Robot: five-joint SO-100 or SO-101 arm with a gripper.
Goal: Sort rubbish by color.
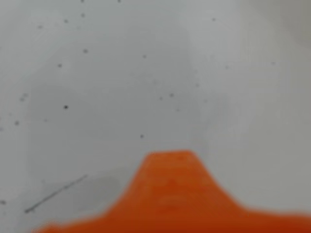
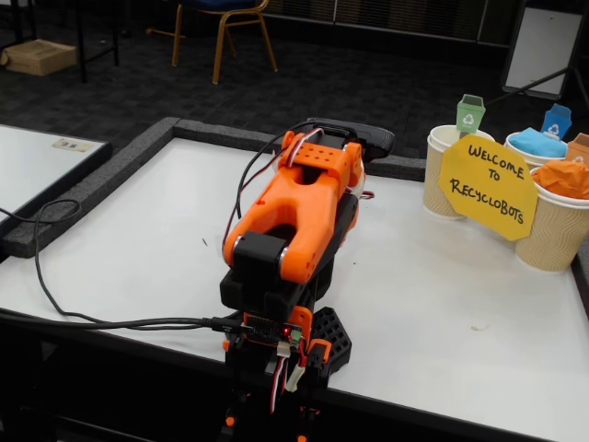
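Leaving white table open; arm folded mid-table.

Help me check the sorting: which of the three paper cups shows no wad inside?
The leftmost cream paper cup under the green bin tag; the other two show a light blue wad and an orange wad.

Folded orange arm mid-frame on white counter; cups holding blue wad and orange wad at right.
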